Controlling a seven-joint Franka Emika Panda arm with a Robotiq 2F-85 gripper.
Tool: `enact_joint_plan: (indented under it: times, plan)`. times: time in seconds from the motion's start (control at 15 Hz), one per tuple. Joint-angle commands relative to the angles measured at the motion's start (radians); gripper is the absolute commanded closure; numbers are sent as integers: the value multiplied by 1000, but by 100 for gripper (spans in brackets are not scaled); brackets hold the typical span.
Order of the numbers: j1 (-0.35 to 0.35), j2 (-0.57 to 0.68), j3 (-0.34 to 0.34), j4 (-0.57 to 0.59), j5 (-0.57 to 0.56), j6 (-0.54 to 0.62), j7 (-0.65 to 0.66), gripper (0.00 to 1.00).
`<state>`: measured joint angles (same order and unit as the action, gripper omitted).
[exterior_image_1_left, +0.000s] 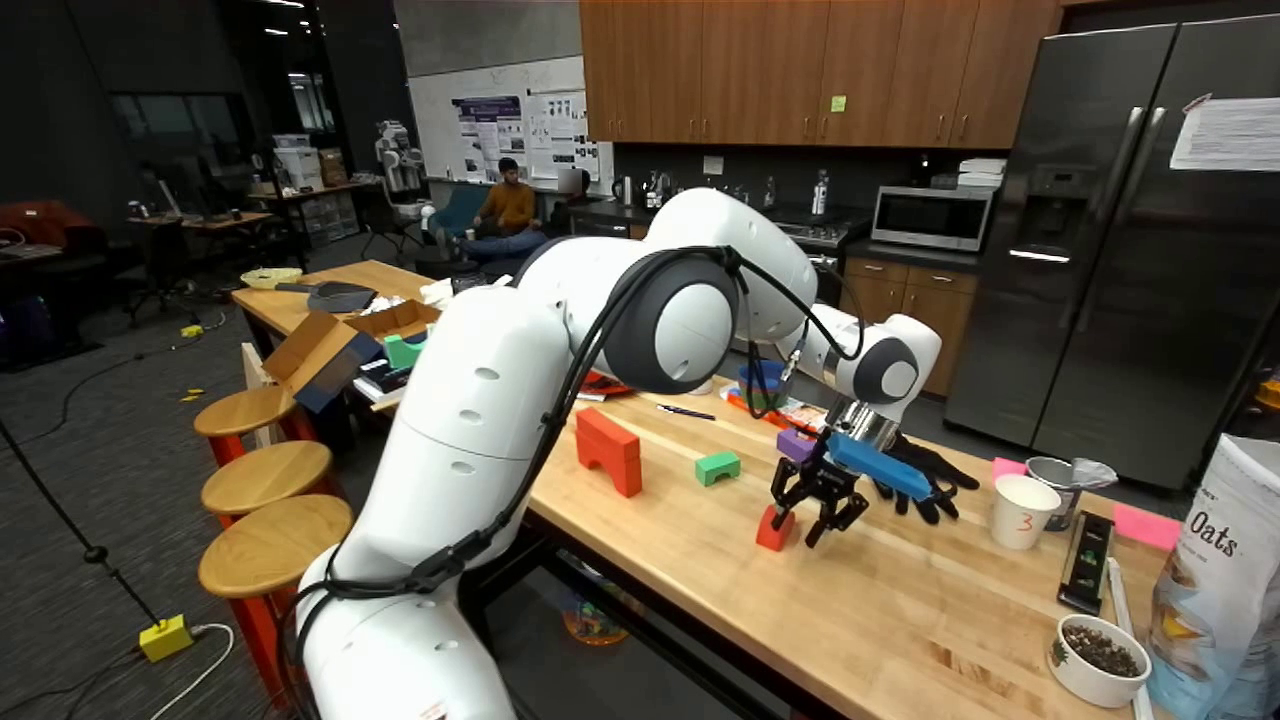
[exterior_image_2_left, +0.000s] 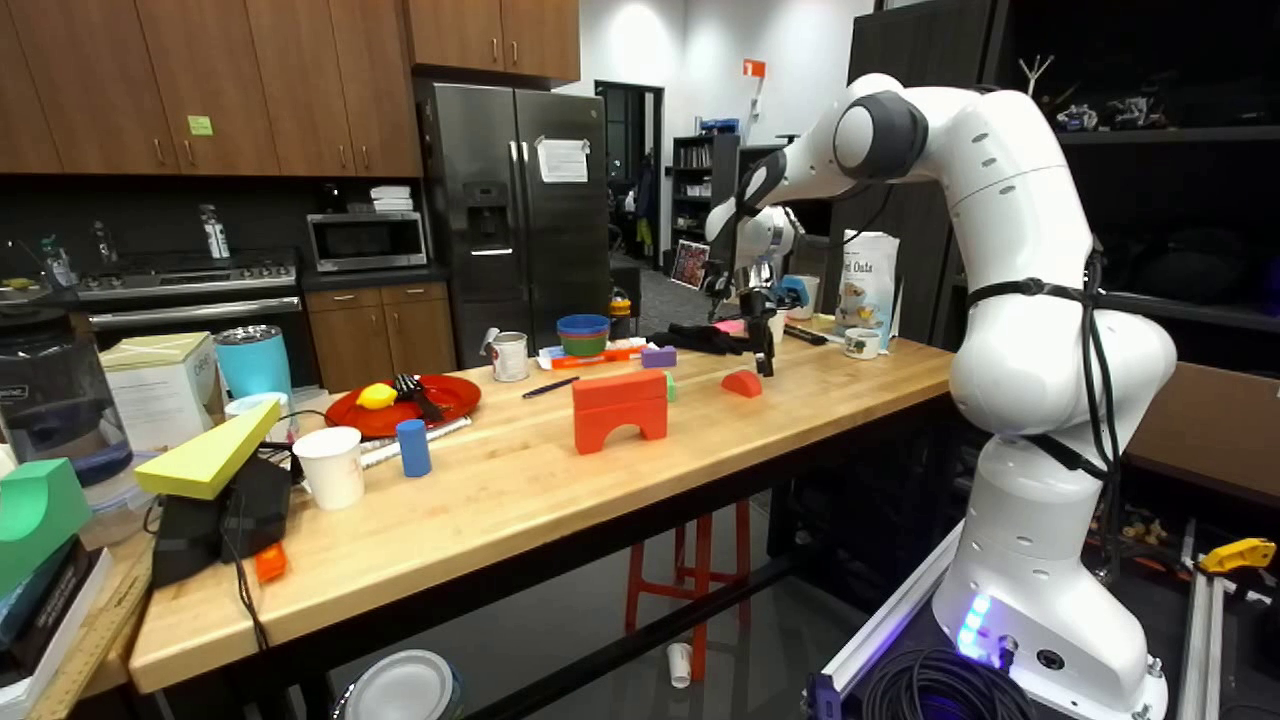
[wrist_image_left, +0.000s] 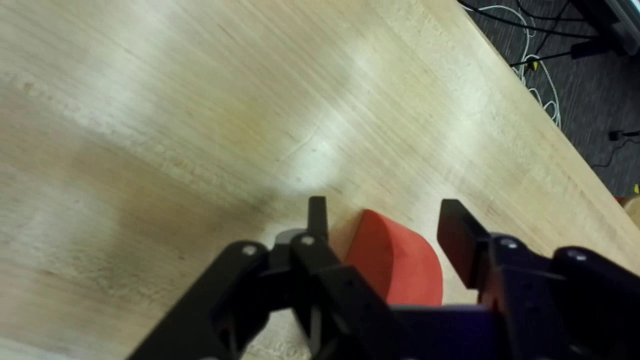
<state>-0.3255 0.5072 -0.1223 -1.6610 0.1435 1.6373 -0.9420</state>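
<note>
Two fingers (wrist_image_left: 457, 240) stand apart, the claw (wrist_image_left: 386, 220) spread, a red half-round block (wrist_image_left: 415, 265) between them! Its lower end vanishes behind the claw in the wrist view.

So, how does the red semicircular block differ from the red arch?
The semicircular block is curved on top; the red arch is flat, with an opening underneath.
The red arch is bigger than the semicircular block.
The semicircular block sits at the open gripper; the red arch stands apart.
Both are red, resting on the table.
</note>
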Motion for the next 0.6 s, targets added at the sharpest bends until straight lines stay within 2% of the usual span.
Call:
enact_joint_plan:
  times: [0.0, 0.13, 0.53]
  plan:
    - [-5, -23, 6, -7, -20, -9, 6, 7]
    - [-6, -26, 12, -7, -16, -16, -12, 0]
    - [14, -32, 31, -11, -35, -25, -55, 0]
